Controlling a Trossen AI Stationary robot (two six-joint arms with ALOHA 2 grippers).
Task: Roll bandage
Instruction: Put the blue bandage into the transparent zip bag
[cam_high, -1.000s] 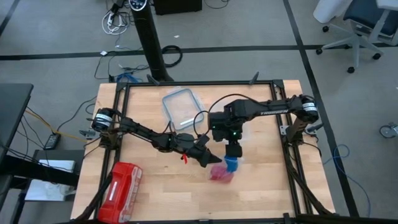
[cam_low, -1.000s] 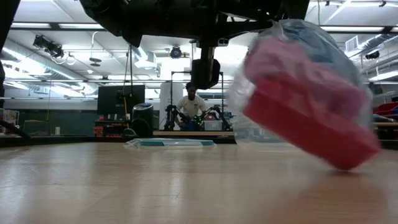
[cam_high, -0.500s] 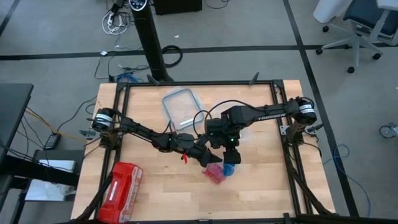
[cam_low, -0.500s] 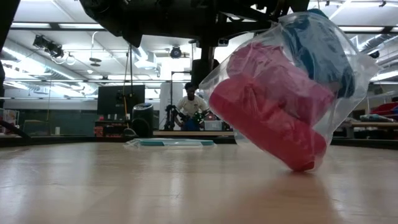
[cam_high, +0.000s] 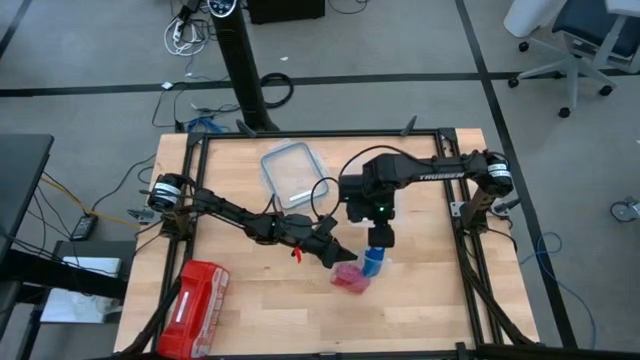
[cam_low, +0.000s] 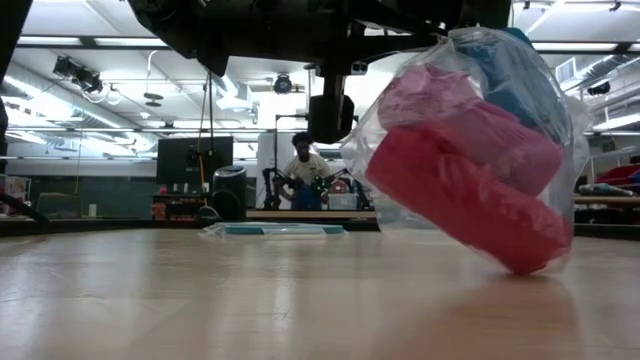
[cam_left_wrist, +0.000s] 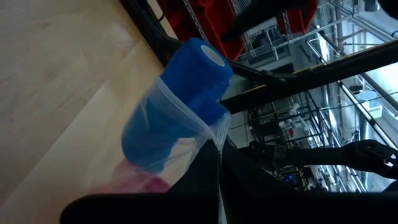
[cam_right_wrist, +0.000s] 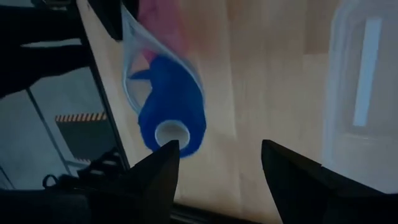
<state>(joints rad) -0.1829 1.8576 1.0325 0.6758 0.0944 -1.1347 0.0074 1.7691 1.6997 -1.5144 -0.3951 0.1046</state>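
Bandage (cam_left_wrist: 186, 78) jutted from the clear bag (cam_left_wrist: 168, 140), whose edge the left pincer (cam_high: 335, 256) pinched; the right pincer (cam_right_wrist: 217, 165), spread wide, should close squarely around its exposed end.

White lettering runs along the right arm (cam_high: 440, 177) in the high view, reading TROSSEN; nothing else carries legible text.

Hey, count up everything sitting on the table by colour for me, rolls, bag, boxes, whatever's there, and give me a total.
Blue: 1, the bandage roll poking out of the bag's mouth.
Pink-red: 2, rolls inside the bag.
Clear: 2, the plastic bag and a clear lidded container.
Red: 1, a box at the table's left front corner.
Total: 6.
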